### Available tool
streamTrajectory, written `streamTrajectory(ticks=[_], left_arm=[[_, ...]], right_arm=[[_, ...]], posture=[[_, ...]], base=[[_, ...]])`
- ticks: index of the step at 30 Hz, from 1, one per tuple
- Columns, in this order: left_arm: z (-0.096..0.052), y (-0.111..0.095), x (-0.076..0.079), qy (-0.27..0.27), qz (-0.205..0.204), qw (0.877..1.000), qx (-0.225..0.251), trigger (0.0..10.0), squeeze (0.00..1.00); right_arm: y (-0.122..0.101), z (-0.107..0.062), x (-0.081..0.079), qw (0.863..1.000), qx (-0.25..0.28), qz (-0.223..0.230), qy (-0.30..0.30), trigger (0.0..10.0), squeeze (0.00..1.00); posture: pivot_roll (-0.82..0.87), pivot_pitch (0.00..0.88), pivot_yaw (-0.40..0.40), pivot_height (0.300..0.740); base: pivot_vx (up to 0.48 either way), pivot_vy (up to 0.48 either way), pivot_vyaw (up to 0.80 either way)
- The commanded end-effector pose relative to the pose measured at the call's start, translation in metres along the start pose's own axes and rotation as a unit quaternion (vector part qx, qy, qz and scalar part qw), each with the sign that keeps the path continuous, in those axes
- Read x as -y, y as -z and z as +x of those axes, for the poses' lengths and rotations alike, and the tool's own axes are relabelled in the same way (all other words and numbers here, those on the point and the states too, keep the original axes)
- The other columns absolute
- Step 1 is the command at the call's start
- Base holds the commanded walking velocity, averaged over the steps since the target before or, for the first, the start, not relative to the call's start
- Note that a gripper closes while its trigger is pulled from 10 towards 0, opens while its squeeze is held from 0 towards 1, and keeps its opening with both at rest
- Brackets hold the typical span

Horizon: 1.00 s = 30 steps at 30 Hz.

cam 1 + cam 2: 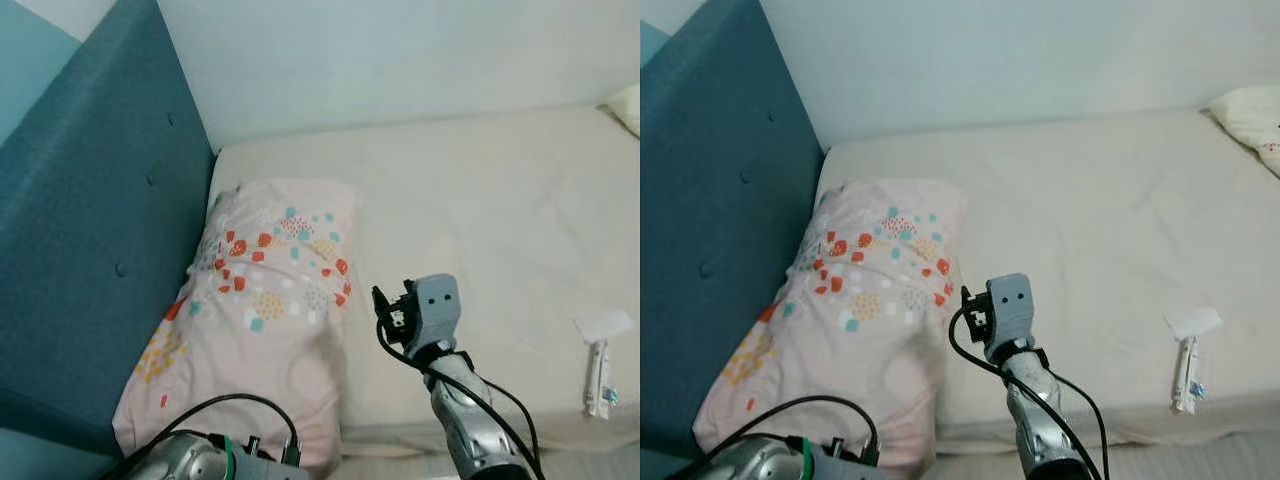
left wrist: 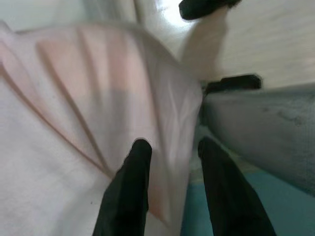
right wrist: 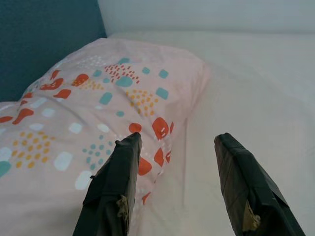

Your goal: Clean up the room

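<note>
- Left gripper [image 2: 170, 147] has its fingers pinched on the pillow [image 1: 262, 300] corner near the bed [image 1: 480, 200] edge.
- Right gripper [image 3: 179, 147] spread wide, holding nothing, pillow just to the left of it.

The right arm [image 1: 470, 420] is ribbed silver metal, topped by a grey boxy wrist block [image 1: 435, 305] with two small dark holes. Black cables [image 1: 400, 350] loop along it. The left arm [image 1: 195, 460] is silver with a green ring [image 1: 229, 452] and black cable. Both grippers have long black fingers [image 3: 115, 189].
</note>
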<state>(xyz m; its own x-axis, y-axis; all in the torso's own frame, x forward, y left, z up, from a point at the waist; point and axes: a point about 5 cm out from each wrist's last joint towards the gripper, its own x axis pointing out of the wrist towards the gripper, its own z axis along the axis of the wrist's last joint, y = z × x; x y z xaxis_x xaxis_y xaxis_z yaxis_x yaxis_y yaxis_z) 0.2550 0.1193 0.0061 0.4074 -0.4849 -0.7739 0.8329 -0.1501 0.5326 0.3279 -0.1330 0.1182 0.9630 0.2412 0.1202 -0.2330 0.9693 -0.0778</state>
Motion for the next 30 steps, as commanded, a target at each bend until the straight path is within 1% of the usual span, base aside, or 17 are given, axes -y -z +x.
streamTrajectory(ticks=[1, 2, 4, 8, 9, 10, 12, 16, 19, 20, 22, 24, 25, 26, 27, 29, 30], left_arm=[[0.011, -0.001, 0.006, -0.025, -0.012, 1.0, -0.013, 10.0, 0.0], [0.011, -0.001, 0.006, -0.025, -0.012, 1.0, -0.013, 10.0, 0.0], [0.021, -0.007, -0.003, -0.073, -0.035, 0.996, -0.022, 10.0, 0.0], [0.027, -0.009, -0.004, -0.092, -0.026, 0.995, -0.034, 10.0, 0.0], [0.027, -0.009, -0.004, -0.092, -0.026, 0.995, -0.034, 10.0, 0.0], [0.029, -0.008, 0.001, -0.08, -0.011, 0.996, -0.039, 10.0, 0.0], [0.03, -0.006, 0.005, -0.072, -0.011, 0.996, -0.045, 10.0, 0.0], [0.031, -0.005, 0.007, -0.072, -0.011, 0.996, -0.051, 10.0, 0.0], [0.033, -0.001, 0.016, -0.017, 0.0, 0.998, -0.063, 10.0, 0.0], [0.033, -0.001, 0.016, -0.017, 0.0, 0.998, -0.063, 10.0, 0.0], [0.032, 0.006, 0.02, 0.003, 0.001, 0.997, -0.077, 10.0, 0.0], [0.032, 0.006, 0.02, 0.003, 0.001, 0.997, -0.077, 10.0, 0.0], [0.03, 0.016, 0.026, 0.015, -0.006, 0.994, -0.108, 10.0, 0.0], [0.03, 0.02, 0.028, 0.014, -0.009, 0.993, -0.121, 10.0, 0.0], [0.03, 0.021, 0.027, -0.002, -0.015, 0.992, -0.126, 10.0, 0.0], [0.031, 0.021, 0.026, -0.014, -0.018, 0.992, -0.127, 10.0, 0.0], [0.032, 0.019, 0.022, -0.041, -0.042, 0.991, -0.122, 10.0, 0.0]], right_arm=[[0.005, -0.003, -0.002, 1.0, -0.011, 0.009, 0.005, 10.0, 0.0], [0.005, -0.003, -0.002, 1.0, -0.011, 0.009, 0.005, 10.0, 0.0], [0.0, 0.0, 0.001, 1.0, -0.001, 0.009, 0.013, 10.0, 0.0], [-0.009, 0.003, 0.005, 1.0, 0.015, 0.009, 0.018, 10.0, 0.0], [-0.009, 0.003, 0.005, 1.0, 0.015, 0.009, 0.018, 10.0, 0.0], [-0.019, 0.005, 0.007, 0.999, 0.034, 0.016, 0.017, 10.0, 0.0], [-0.025, 0.005, 0.009, 0.999, 0.044, 0.022, 0.017, 10.0, 0.0], [-0.029, 0.006, 0.01, 0.998, 0.051, 0.024, 0.019, 10.0, 0.0], [-0.032, 0.005, 0.011, 0.998, 0.056, 0.023, 0.023, 10.0, 0.0], [-0.032, 0.005, 0.011, 0.998, 0.056, 0.023, 0.023, 10.0, 0.0], [-0.032, 0.005, 0.009, 0.998, 0.057, 0.025, 0.021, 10.0, 0.0], [-0.032, 0.005, 0.009, 0.998, 0.057, 0.025, 0.021, 10.0, 0.0], [-0.03, 0.004, 0.004, 0.998, 0.051, 0.029, 0.006, 10.0, 0.0], [-0.028, 0.003, 0.002, 0.999, 0.044, 0.03, -0.002, 10.0, 0.0], [-0.026, 0.002, 0.0, 0.999, 0.039, 0.028, -0.014, 10.0, 0.0], [-0.025, 0.001, -0.002, 0.999, 0.035, 0.026, -0.021, 10.0, 0.0], [-0.018, -0.001, -0.004, 0.999, 0.009, 0.012, -0.046, 10.0, 0.0]], posture=[[-0.13, 0.249, 0.149, 0.74], [-0.13, 0.249, 0.149, 0.74], [-0.14, 0.258, 0.149, 0.74], [-0.15, 0.267, 0.148, 0.74], [-0.15, 0.267, 0.148, 0.74], [-0.15, 0.27, 0.148, 0.74], [-0.15, 0.27, 0.151, 0.74], [-0.16, 0.269, 0.153, 0.74], [-0.15, 0.266, 0.155, 0.74], [-0.15, 0.266, 0.155, 0.74], [-0.15, 0.265, 0.156, 0.74], [-0.15, 0.265, 0.156, 0.74], [-0.16, 0.266, 0.154, 0.74], [-0.16, 0.266, 0.154, 0.74], [-0.16, 0.266, 0.153, 0.74], [-0.16, 0.266, 0.153, 0.74], [-0.17, 0.268, 0.148, 0.74]], base=[[0.0, 0.0, 0.0], [0.0, 0.0, 0.0], [0.0, 0.0, 0.0], [0.0, 0.0, 0.0], [0.0, 0.0, 0.0], [0.0, 0.0, 0.0], [0.0, 0.0, 0.0], [0.0, 0.0, 0.0], [0.0, 0.0, 0.0], [0.0, 0.0, 0.0], [0.0, 0.0, 0.0], [0.0, 0.0, 0.0], [0.0, 0.0, 0.0], [0.0, 0.0, 0.0], [0.0, 0.0, 0.0], [0.0, 0.0, 0.0], [0.0, 0.0, 0.0]])
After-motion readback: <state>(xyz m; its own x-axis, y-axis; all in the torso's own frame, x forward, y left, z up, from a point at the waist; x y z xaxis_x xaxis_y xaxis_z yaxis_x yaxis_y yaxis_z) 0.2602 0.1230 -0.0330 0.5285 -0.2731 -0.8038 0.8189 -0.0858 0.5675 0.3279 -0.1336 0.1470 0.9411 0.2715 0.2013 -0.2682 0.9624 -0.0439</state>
